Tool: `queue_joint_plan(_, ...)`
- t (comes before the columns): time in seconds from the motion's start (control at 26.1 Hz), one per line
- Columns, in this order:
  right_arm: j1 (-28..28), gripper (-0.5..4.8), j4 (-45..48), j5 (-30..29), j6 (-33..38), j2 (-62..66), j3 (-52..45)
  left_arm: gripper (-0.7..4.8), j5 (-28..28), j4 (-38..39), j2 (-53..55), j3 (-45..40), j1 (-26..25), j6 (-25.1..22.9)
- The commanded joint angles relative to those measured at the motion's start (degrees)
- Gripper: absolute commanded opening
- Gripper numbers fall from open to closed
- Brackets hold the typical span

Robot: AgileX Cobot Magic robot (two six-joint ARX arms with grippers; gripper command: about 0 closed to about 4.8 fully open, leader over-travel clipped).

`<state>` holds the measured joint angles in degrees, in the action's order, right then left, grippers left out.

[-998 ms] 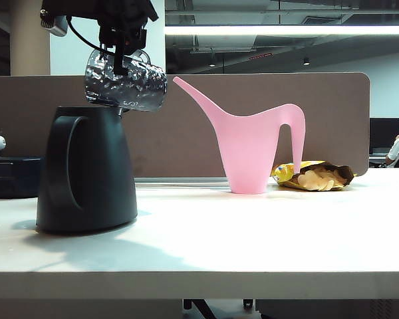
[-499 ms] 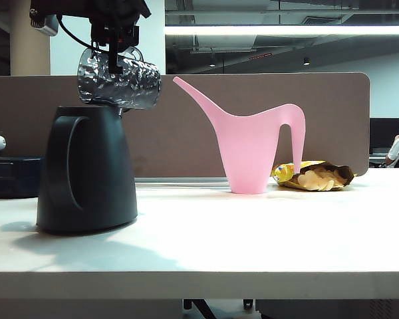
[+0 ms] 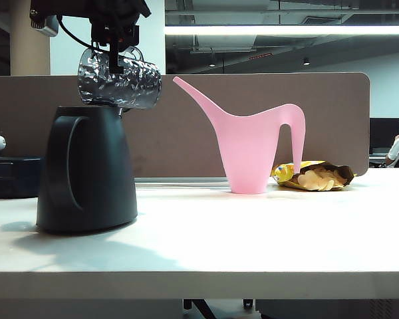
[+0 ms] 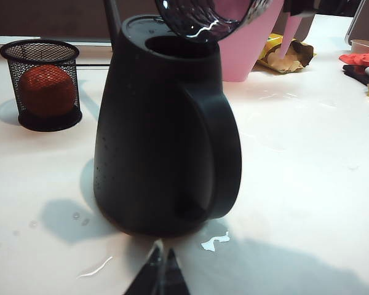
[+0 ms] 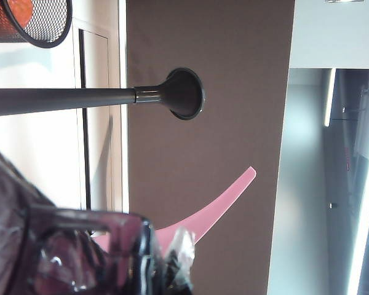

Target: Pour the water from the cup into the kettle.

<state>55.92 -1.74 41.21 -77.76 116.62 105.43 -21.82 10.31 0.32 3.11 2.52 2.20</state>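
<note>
Your pour is well under way: the cup [image 3: 120, 81] lies tipped on its side, its mouth at the 9 o'clock end over the kettle [image 3: 86, 169] opening; righting it remains. Whether water is left, you cannot tell. Your right gripper [image 3: 114, 48] hangs from 12 o'clock, fingers pinching the cup's handle. Your left gripper [image 4: 159, 273] sits low before the kettle, fingers pressed together.

The right gripper [image 3: 114, 50] was matte black, a blocky housing at the top left of the scene with dark, narrow fingers. A black cable [image 3: 76, 36] looped from it toward a small grey-white camera [image 3: 45, 24] fixed to its left side. The left gripper [image 4: 159, 273] showed only as two slim black fingertips tapering to points, close together.
</note>
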Motion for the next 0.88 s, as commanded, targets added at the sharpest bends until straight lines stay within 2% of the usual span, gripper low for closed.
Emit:
queue_joint_plan(0.04,0.0,-0.08,1.0,0.7,-0.3,-0.3,0.2,-0.05,0.2,-0.5,0.1,0.4,0.0,-0.2)
queue_joint_plan(0.88,0.0,-0.08,2.0,1.2,-0.9,-1.0,0.2,-0.05,0.2,-0.5,0.0,0.4,0.0,-0.2)
